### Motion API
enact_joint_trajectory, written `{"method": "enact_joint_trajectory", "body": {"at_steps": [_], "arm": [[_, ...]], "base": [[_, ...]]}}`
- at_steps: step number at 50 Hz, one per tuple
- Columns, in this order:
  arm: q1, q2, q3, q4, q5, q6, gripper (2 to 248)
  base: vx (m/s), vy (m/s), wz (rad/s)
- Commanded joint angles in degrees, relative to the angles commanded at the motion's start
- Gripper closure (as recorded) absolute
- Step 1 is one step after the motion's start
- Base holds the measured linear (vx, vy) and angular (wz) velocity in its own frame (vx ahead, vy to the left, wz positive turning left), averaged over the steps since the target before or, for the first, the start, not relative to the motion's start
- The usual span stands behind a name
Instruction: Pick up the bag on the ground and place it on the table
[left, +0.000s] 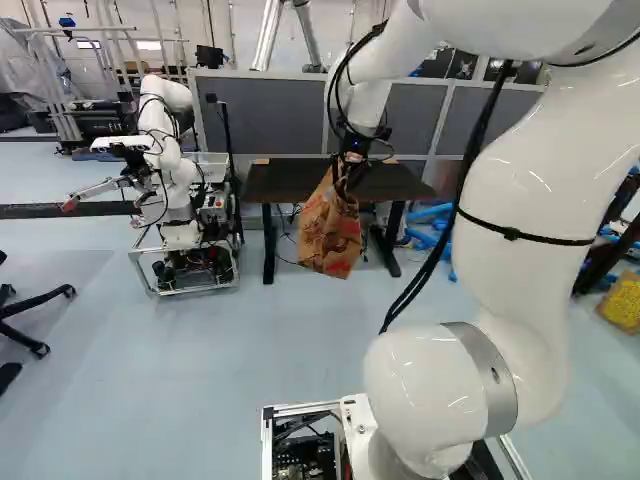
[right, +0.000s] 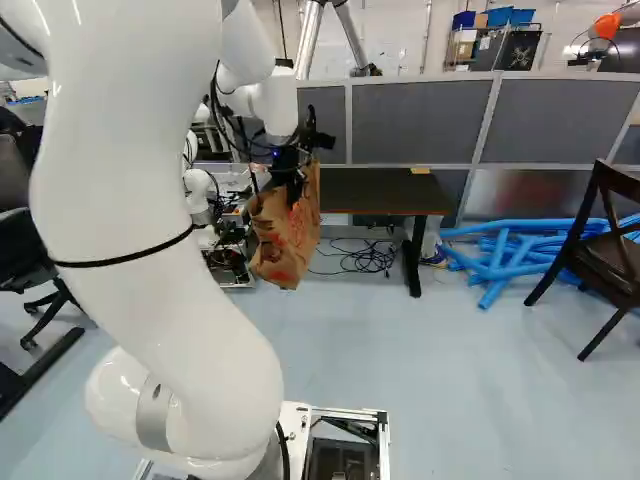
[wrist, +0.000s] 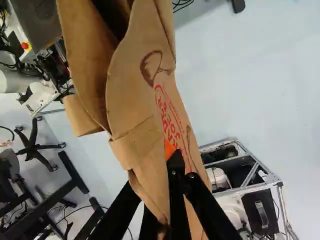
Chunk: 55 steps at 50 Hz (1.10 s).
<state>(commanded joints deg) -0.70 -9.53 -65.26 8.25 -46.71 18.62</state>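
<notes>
The paper bag (left: 328, 238) is clenched between both fingers (wrist: 204, 201) of the gripper (left: 350, 172). Its body is suspended below the fingertips and, in the wrist view, is seen ahead of them.

I'm getting bright light, seemingly from above, that leaves small sharp glints on the white arm (left: 530, 200), a faint sheen on the pale floor (right: 460, 360) and soft shade beneath the table (right: 375, 188), with far details slightly soft in both base views.
</notes>
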Motion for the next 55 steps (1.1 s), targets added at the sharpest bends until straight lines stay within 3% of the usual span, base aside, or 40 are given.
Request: {"method": "enact_joint_trajectory", "body": {"at_steps": [55], "arm": [[0.1, 1.4, -8.6, 0.0, -10.1, 0.0, 228]], "base": [[0.0, 0.0, 0.0]]}}
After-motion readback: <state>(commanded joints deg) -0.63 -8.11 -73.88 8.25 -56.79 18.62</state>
